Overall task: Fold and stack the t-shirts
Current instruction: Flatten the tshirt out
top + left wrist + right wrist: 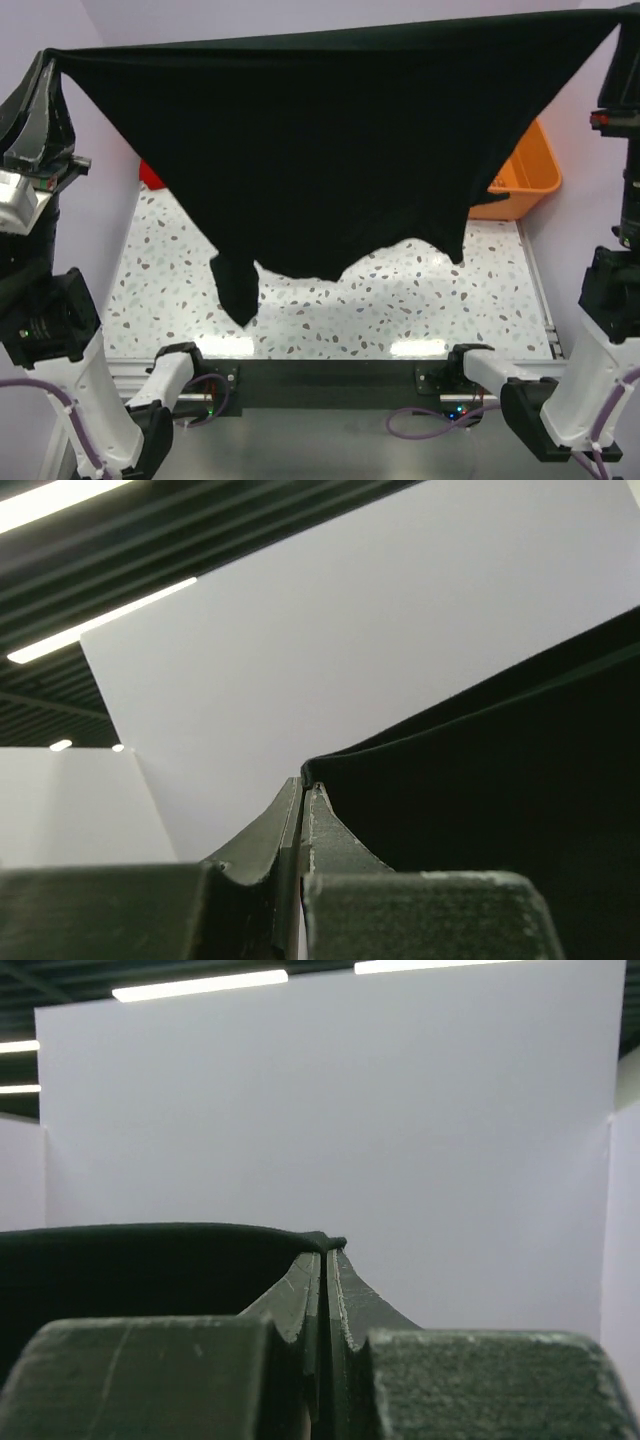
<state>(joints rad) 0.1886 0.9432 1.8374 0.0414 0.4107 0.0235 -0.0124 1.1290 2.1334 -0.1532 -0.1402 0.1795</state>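
The black t-shirt (pixel 340 150) hangs stretched high above the table between both grippers, its lower edge and one sleeve dangling over the table. My left gripper (pixel 48 58) is shut on the shirt's top left corner; the left wrist view shows the jaws (pixel 304 785) pressed together on the black cloth (pixel 500 780). My right gripper (pixel 625 15) is shut on the top right corner; the right wrist view shows its tips (pixel 327 1250) pinching the cloth edge (pixel 150 1235). A sliver of the red t-shirt (pixel 150 176) shows at the far left, mostly hidden behind the black shirt.
An orange plastic basket (pixel 530 175) stands at the back right, partly hidden by the shirt. The speckled white table (pixel 400 300) lies below. Purple walls surround the cell.
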